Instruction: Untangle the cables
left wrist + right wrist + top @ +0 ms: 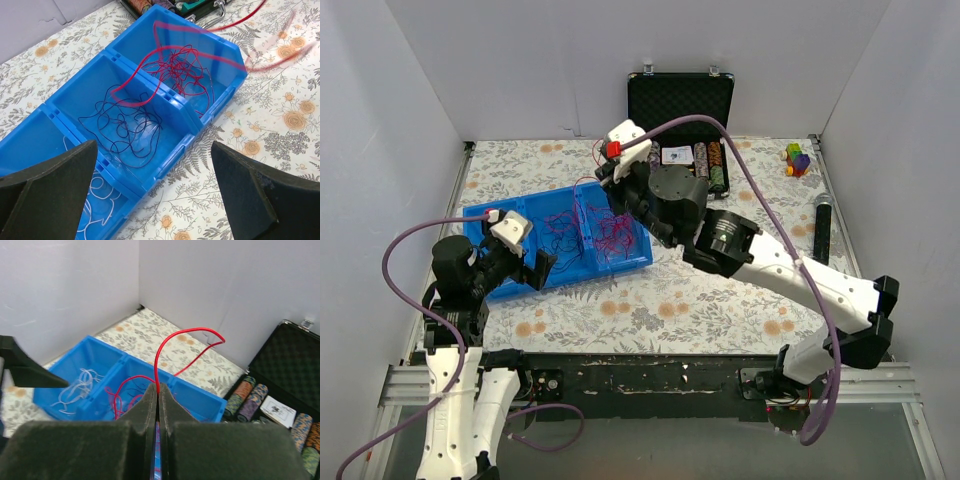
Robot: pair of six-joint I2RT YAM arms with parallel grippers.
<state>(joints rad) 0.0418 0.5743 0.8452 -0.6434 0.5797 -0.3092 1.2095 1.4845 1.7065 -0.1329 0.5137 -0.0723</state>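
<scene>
A blue three-compartment bin (630, 258) lies on the floral table. In the left wrist view its near compartment holds white cable (95, 212), the middle one dark navy cable (125, 127), and the far one a red and magenta tangle (177, 67). My right gripper (158, 386) is shut on a red cable (190, 330) and holds it raised above the bin's far end (608, 172). The cable arches up from the shut jaws, and a red loop (135, 102) hangs into the middle compartment. My left gripper (152, 145) is wide open and empty over the bin's near edge (538, 270).
An open black case (680, 100) with poker chips (715, 165) and cards stands at the back. Coloured blocks (798, 158) and a black cylinder (822, 228) lie at the right. White walls enclose the table on three sides.
</scene>
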